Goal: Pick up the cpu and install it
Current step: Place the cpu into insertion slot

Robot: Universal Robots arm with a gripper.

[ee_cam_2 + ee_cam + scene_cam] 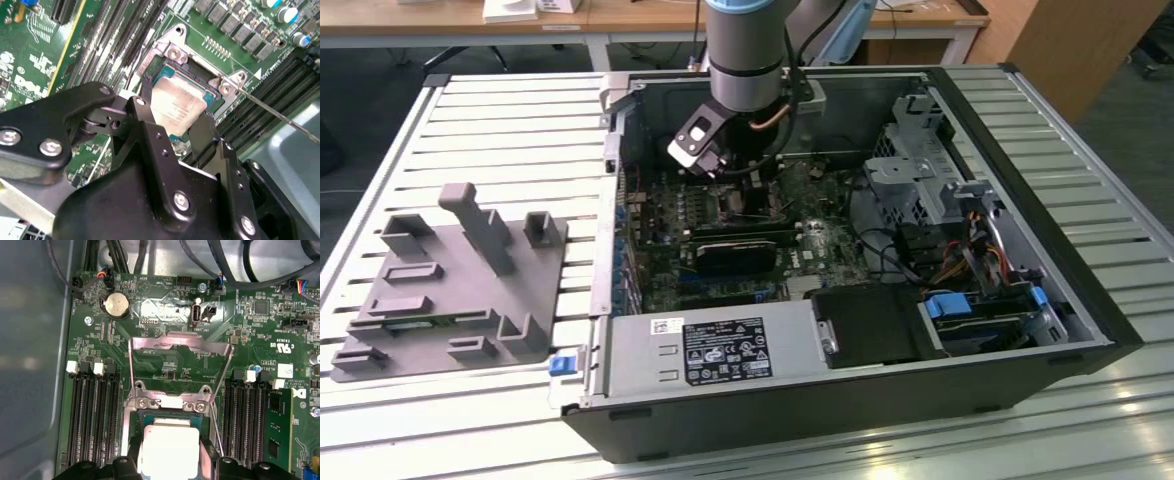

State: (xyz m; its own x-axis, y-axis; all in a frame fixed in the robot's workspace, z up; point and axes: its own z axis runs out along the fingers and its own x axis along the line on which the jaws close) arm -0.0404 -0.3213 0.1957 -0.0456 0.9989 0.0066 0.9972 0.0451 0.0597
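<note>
Second wrist view, gripper (174, 119) jaws open on either side of the cpu (177, 100), not grasping it, chip in the open socket (173, 51) on the motherboard (40, 75).

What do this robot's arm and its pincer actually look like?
The arm is a round grey tube with a light blue band, turning black near its end, where a small black-and-white box and orange and black cables are attached. The pincer is black, built of flat hinged plates dotted with silver screws.
</note>
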